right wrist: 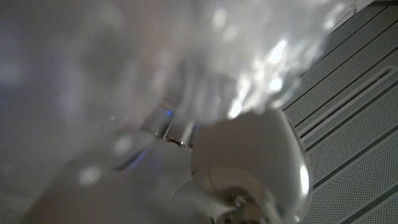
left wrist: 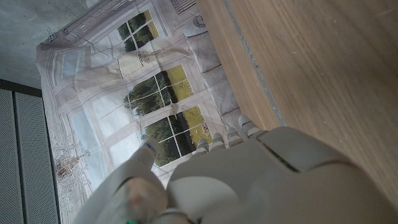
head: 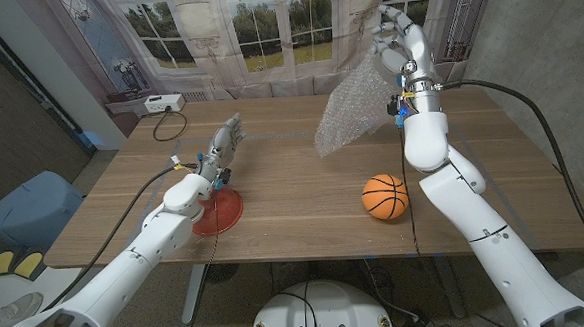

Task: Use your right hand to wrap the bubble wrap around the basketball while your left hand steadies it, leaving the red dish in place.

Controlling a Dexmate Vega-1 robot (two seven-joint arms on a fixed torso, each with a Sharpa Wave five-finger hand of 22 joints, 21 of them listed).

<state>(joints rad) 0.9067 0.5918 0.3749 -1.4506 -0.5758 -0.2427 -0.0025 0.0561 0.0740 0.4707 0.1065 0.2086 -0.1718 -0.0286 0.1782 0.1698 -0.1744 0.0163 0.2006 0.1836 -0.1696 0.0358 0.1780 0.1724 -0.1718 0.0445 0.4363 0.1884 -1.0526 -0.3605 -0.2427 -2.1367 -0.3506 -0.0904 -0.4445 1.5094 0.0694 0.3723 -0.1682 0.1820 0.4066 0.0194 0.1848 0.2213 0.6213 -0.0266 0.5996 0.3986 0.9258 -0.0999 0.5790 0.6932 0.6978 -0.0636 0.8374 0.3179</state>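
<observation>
Looking down at the wooden desk (head: 304,198), we've got our right hand (head: 402,40) lifted high above the far right part, holding the bubble wrap (head: 354,110) up so the sheet hangs in the air, clear of the wood. Up close the wrap (right wrist: 186,56) is just a shiny blur draped over that hand (right wrist: 249,168). Our left hand (head: 223,147) sits left of the middle, fingers straight and close together, holding nothing. The red dish (head: 218,211) lies by the near edge, under our left wrist. The basketball (head: 385,196) rests near the near edge on the right, untouched, well apart from both hands.
</observation>
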